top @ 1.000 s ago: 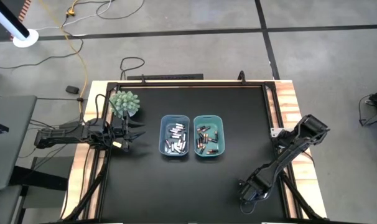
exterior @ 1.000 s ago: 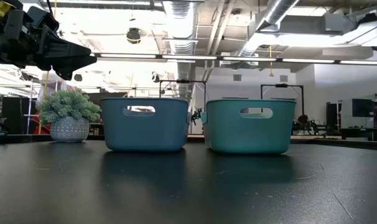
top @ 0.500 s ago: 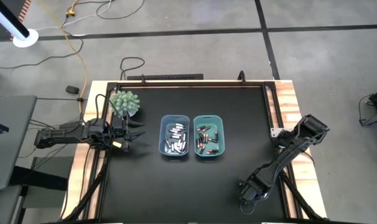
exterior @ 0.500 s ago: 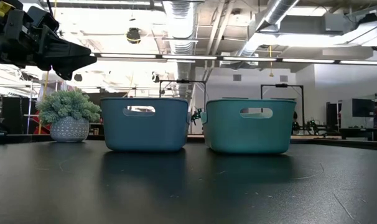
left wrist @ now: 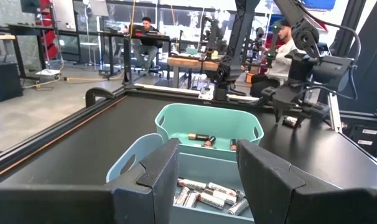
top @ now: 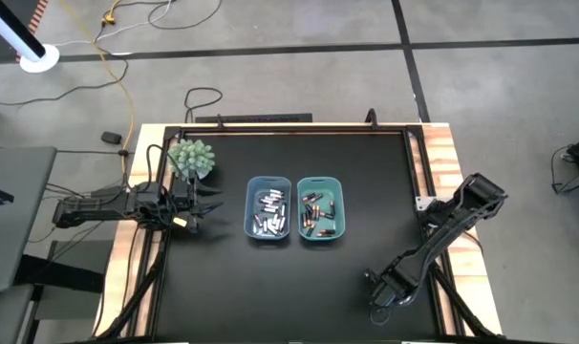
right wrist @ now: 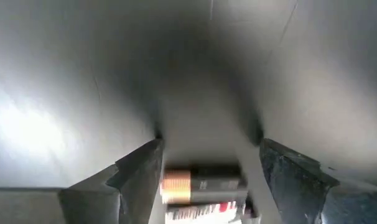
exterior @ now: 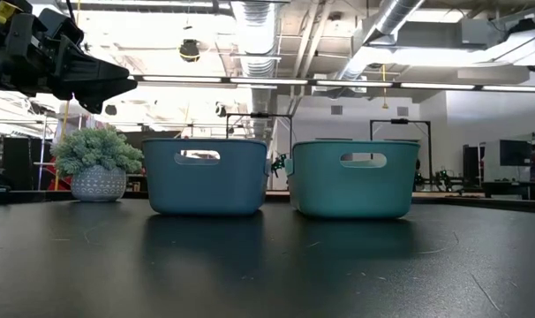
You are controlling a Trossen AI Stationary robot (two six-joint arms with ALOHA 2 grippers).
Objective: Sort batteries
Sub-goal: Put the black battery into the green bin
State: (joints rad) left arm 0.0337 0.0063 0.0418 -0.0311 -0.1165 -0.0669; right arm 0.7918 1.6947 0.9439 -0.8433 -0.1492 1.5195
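Reaching down toward the black table top (top: 366,172) near its front right corner: right gripper (top: 377,287), on a dark arm folded back from the right edge, elbow raised. Right wrist view: fingers (right wrist: 135,171) apart, tips close above the surface, with a dark cylindrical battery with a copper-coloured end (right wrist: 202,177) lying crosswise between them; contact with either finger cannot be told. Red marking below the battery, not legible; no brand readable.

Held level above the left edge of the table, beside the small pale-green potted plant in a speckled grey pot (top: 191,158): left gripper (top: 205,204), arm stretched out horizontally from the left side, fingers pointing toward the bins. Left wrist view: fingers (left wrist: 154,177) spread, nothing between them.

Standing side by side at the table's middle, close together: blue rectangular plastic bin (top: 268,207) on the left, teal rectangular plastic bin (top: 321,207) on the right. Lying in the blue bin: silvery-white batteries (top: 269,212). Lying in the teal bin: dark copper-ended batteries (top: 318,212). Labels on these too small to read.

Low view: left arm high at upper left, both bins seen side-on with cut-out handles.

Left wrist view: two seated persons at benches in the room beyond the table.
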